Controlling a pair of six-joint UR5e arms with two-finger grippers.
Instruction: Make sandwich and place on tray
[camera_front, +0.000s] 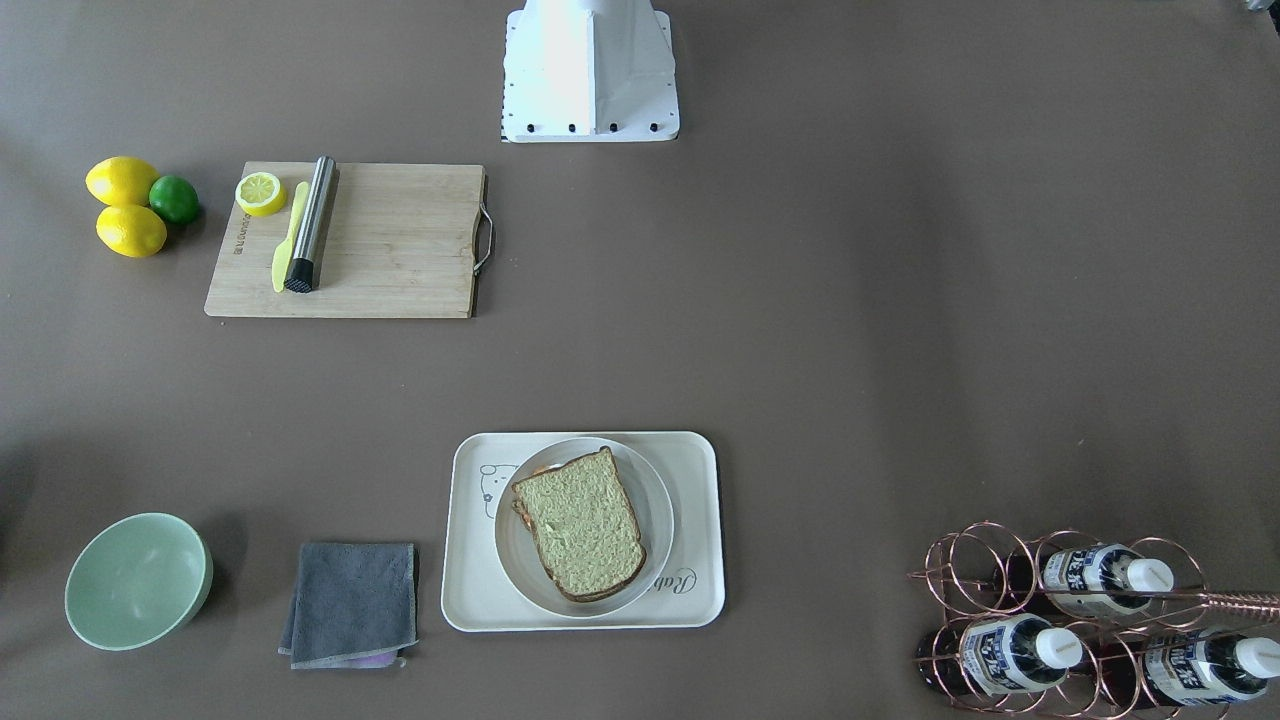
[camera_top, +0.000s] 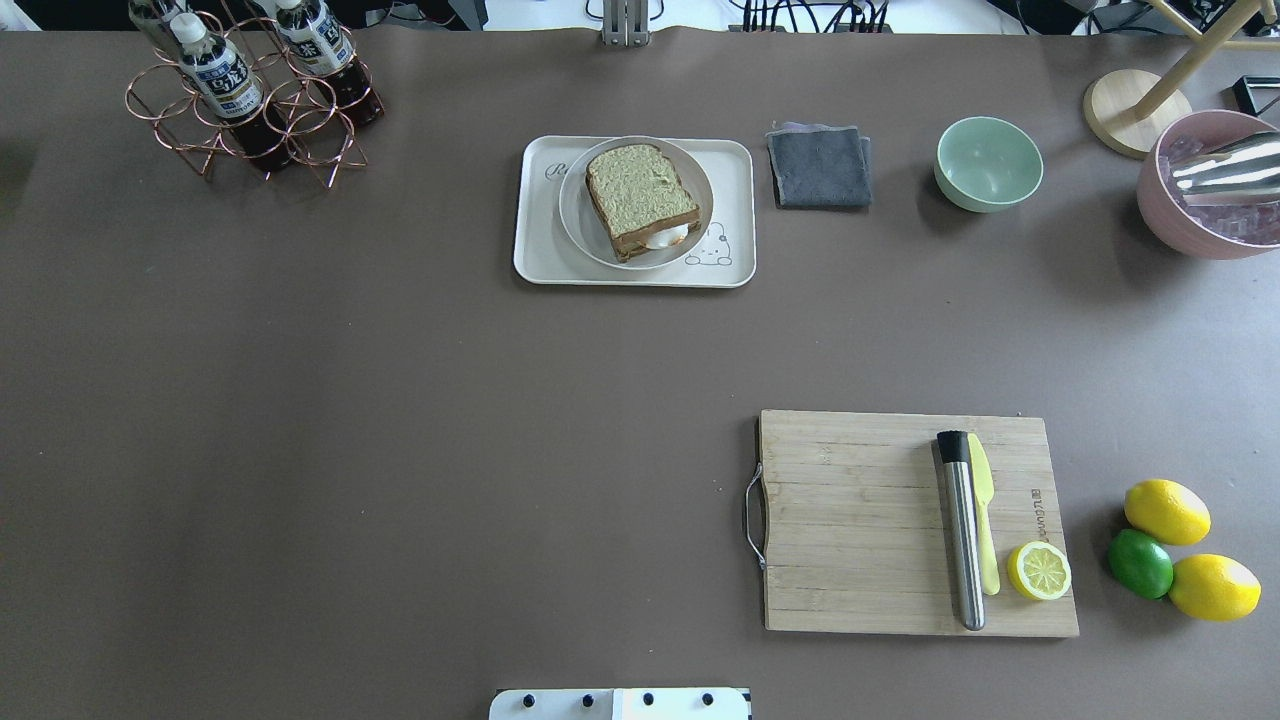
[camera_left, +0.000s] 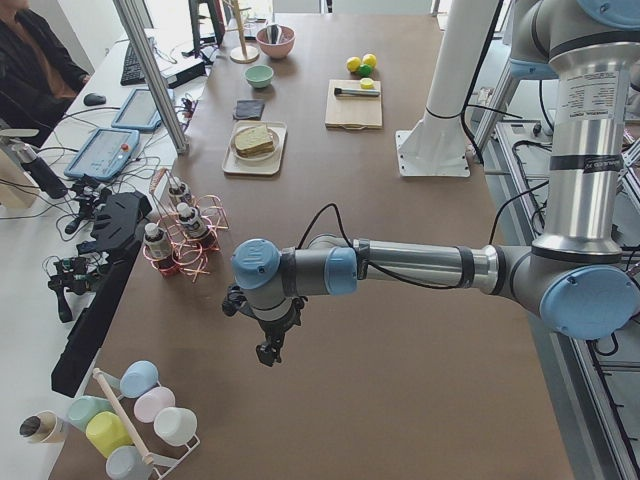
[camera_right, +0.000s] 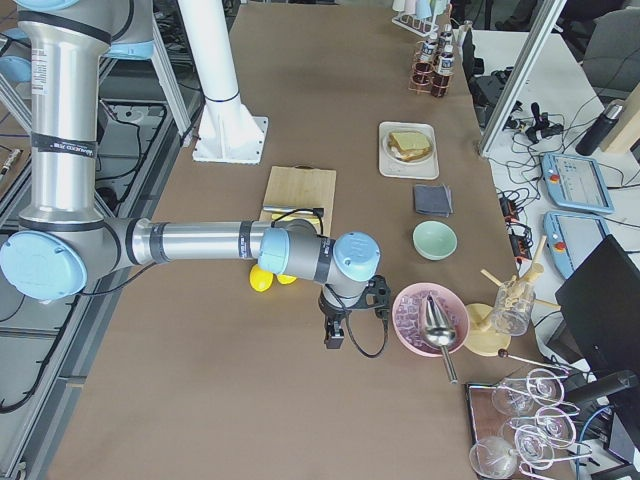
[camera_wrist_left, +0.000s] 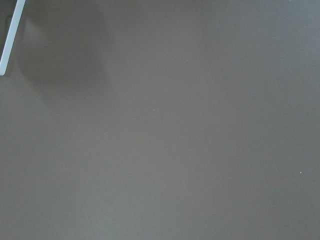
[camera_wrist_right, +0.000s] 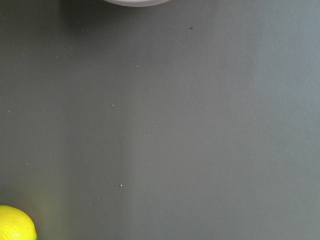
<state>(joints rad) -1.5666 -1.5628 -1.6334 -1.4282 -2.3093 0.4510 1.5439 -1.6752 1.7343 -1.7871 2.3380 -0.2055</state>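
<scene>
The sandwich (camera_top: 640, 200) lies on a round white plate (camera_top: 580, 225), which rests in the cream tray (camera_top: 540, 262) at the table's far middle. Its top slice is greenish-tan with a dark crust (camera_front: 580, 525), and a bit of white egg (camera_top: 665, 238) peeks out at one edge. My left gripper (camera_left: 268, 350) shows only in the exterior left view, hanging over bare table far from the tray (camera_left: 240, 165). I cannot tell whether it is open or shut. My right gripper (camera_right: 333, 335) shows only in the exterior right view, beside a pink bowl (camera_right: 428, 318), and its state is just as unclear.
A wooden cutting board (camera_top: 860, 520) holds a steel cylinder (camera_top: 962, 540), a yellow knife (camera_top: 985, 530) and a lemon half (camera_top: 1039, 571). Two lemons (camera_top: 1166, 511) and a lime (camera_top: 1139, 563) lie beside it. A grey cloth (camera_top: 819, 166), a green bowl (camera_top: 988, 163) and a copper bottle rack (camera_top: 250, 100) stand along the far side.
</scene>
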